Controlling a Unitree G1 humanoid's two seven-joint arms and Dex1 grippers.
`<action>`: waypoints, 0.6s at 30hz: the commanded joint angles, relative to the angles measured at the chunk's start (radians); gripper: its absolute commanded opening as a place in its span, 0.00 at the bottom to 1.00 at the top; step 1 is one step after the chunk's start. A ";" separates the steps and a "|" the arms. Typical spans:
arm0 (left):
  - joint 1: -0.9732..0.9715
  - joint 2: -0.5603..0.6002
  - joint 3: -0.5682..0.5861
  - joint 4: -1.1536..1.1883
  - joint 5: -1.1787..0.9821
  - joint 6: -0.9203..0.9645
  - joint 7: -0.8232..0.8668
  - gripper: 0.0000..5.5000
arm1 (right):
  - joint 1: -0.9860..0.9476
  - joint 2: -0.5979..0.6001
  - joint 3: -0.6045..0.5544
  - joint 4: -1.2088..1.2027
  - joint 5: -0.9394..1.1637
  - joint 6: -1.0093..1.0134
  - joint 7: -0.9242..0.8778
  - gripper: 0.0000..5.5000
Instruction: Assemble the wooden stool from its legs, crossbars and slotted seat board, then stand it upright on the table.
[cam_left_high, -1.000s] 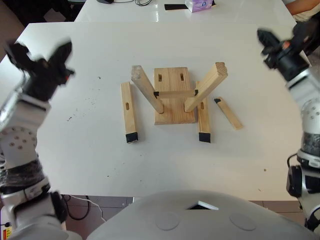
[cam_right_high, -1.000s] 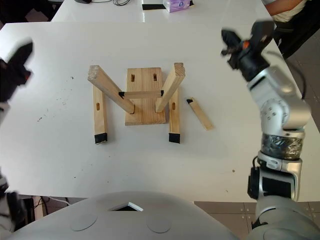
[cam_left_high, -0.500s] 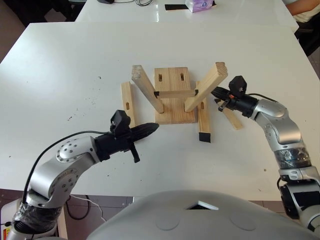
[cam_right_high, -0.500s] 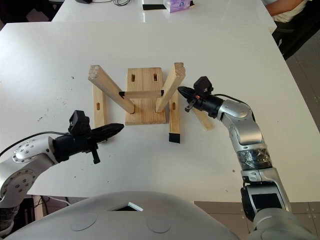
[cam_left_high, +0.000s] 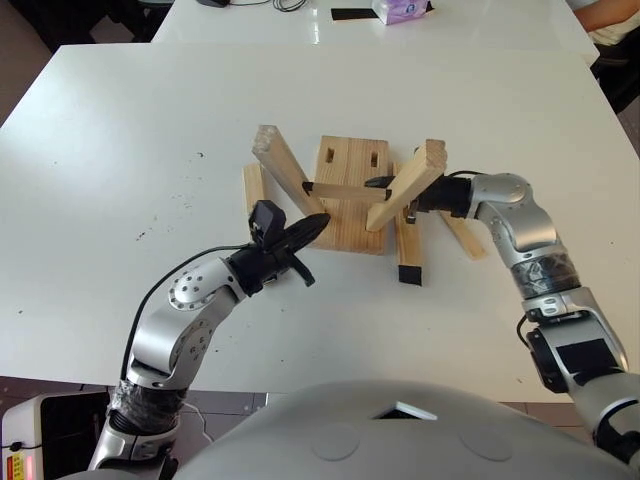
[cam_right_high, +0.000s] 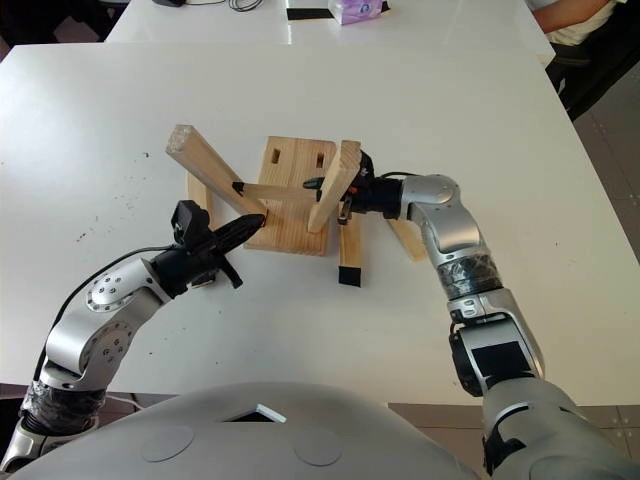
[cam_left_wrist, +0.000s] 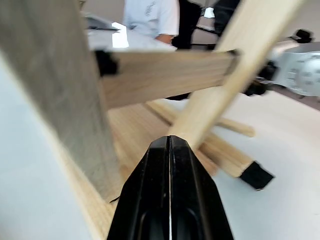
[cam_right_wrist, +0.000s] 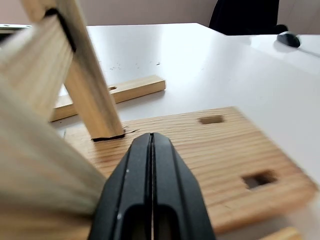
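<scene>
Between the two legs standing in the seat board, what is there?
A crossbar joins them, as both head views show. The shut tip of the right gripper pokes in beside it, above the seat board.

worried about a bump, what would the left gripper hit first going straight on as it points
Probably the far slanted leg, near its foot on the seat board; the left gripper points under the crossbar. Depth is unclear.

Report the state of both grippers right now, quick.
Left gripper: shut, holding nothing, tip by the left standing leg.
Right gripper: shut, holding nothing, over the seat board.
</scene>
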 joint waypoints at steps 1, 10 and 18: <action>-0.019 -0.009 0.027 0.037 0.044 -0.017 0.023 0.00 | 0.042 0.041 0.011 -0.026 -0.018 0.015 -0.034 0.00; -0.159 0.000 0.083 0.223 0.139 -0.078 0.008 0.00 | 0.118 0.099 0.033 -0.088 -0.033 0.058 -0.102 0.00; -0.241 0.000 0.110 0.327 0.189 -0.124 -0.016 0.00 | 0.202 0.128 0.075 -0.212 -0.029 0.129 -0.131 0.00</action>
